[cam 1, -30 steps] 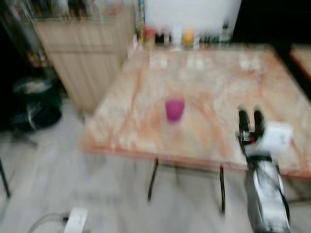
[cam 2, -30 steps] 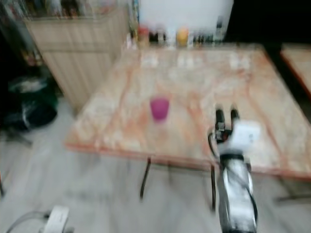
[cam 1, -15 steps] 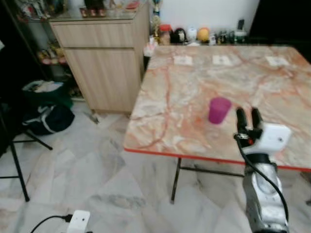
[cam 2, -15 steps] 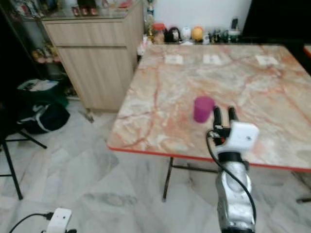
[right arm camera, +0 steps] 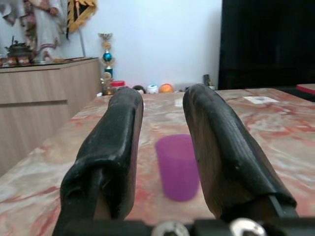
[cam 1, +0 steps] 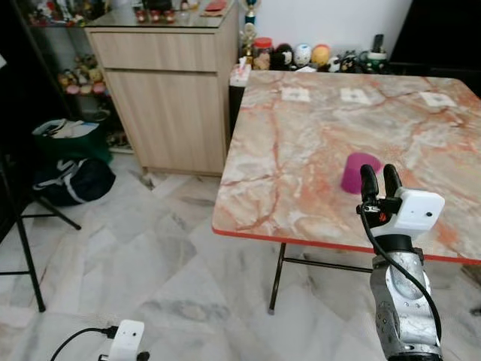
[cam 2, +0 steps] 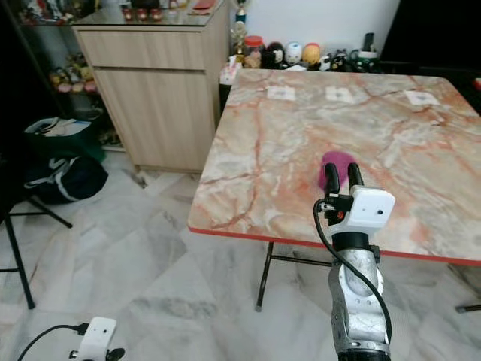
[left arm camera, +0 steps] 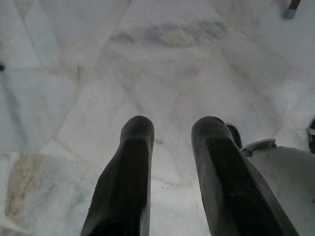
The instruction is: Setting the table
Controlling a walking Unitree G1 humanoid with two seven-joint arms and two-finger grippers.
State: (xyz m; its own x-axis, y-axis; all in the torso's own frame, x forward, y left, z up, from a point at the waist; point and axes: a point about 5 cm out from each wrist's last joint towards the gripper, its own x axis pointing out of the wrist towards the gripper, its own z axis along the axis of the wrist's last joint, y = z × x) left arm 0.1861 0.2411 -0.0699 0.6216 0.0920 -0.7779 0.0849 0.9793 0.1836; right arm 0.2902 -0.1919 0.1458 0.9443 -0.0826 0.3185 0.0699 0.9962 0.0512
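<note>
A purple plastic cup (cam 1: 358, 172) stands upright on the marble table (cam 1: 301, 165), near its front edge. My right gripper (cam 1: 380, 178) is raised just in front of the cup, fingers pointing forward and open, nothing between them. Seen along the right wrist, the cup (right arm camera: 177, 166) sits between the two black fingers (right arm camera: 114, 142) but farther off, untouched. My left gripper (left arm camera: 173, 132) hangs open over the pale marble floor.
A wooden cabinet (cam 1: 169, 98) stands left of the table. Jars and small figures (cam 1: 301, 56) line the table's far edge, with paper coasters (cam 1: 355, 95) near them. A dark bag (cam 1: 68, 180) and a chair leg (cam 1: 26, 256) lie left; the white camera housing on my left gripper is above the floor.
The camera has swung left and steadied, so the table and cup sit farther right in view. My right gripper stays raised and is now closer to the cup.
</note>
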